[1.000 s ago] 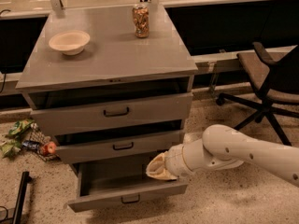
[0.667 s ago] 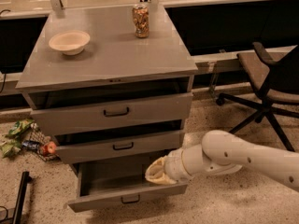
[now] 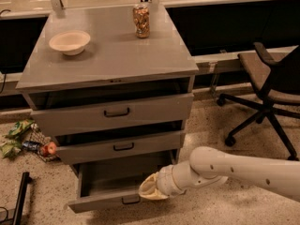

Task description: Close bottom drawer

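1. Bottom drawer (image 3: 101,203): lowest of three in the grey cabinet (image 3: 187,86); pulled well out beyond the front edge of the cabinet top (image 3: 117,55); inside showing and apparently empty.
2. Gripper (image 3: 151,190): low, at the right half of that drawer, by the top lip of its front panel and just beside the black handle (image 3: 131,200); contact likely but not certain; shut.
3. Handling (judgement): stiff metal box on runners; moderate weight, should slide freely; no grasp needed; push flat on the front panel close to the handle so it runs in straight; risk is the tool slipping over the lip into the drawer.
4. Counts: three drawers, with the middle drawer (image 3: 117,147) and top drawer (image 3: 115,113) seemingly a little ajar; one bowl (image 3: 69,42) near the left edge of the top; one can (image 3: 141,20) near the far edge; one chair (image 3: 269,78) off to the right.
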{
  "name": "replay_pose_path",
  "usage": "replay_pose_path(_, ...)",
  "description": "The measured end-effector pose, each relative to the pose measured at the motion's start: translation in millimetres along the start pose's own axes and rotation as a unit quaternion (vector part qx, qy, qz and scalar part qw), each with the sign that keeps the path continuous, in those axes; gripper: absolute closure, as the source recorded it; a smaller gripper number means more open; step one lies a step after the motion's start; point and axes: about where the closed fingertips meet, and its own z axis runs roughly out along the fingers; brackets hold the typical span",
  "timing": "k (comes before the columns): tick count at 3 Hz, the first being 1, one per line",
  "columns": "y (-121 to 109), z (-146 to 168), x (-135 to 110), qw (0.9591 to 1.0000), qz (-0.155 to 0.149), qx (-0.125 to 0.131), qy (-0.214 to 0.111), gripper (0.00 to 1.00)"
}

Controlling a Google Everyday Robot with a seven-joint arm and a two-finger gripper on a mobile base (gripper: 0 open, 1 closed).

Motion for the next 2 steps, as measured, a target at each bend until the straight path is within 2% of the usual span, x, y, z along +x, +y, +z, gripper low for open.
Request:
replay_pose_path(1, -1, 20, 28, 0.9991, -0.005, 0.002, 0.042, 1.00)
replay_pose_path(2, -20, 36, 58, 0.9944, -0.025, 0.019, 0.101, 1.00)
